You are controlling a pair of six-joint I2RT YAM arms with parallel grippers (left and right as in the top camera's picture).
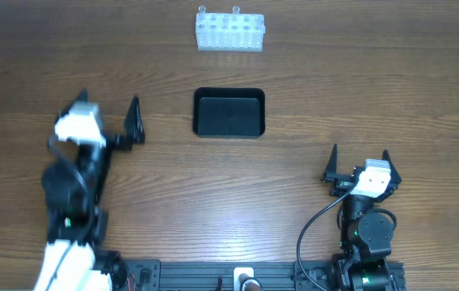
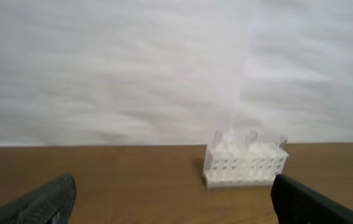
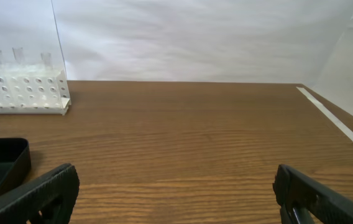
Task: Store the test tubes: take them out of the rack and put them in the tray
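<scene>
- Left tool (image 2: pixel 173 193) gapes wide and empty, left of the tray (image 1: pixel 199 113).
- Right tool (image 1: pixel 360 164) is likewise spread and empty, right of the tray, nearer the arm bases.
- Test tubes (image 1: pixel 203 10) stand upright in the rack (image 1: pixel 229 34), on the counter (image 1: pixel 375 81) beyond the tray.
- Tubes look light, slick and breakable; pinch gently at the exposed tops.
</scene>
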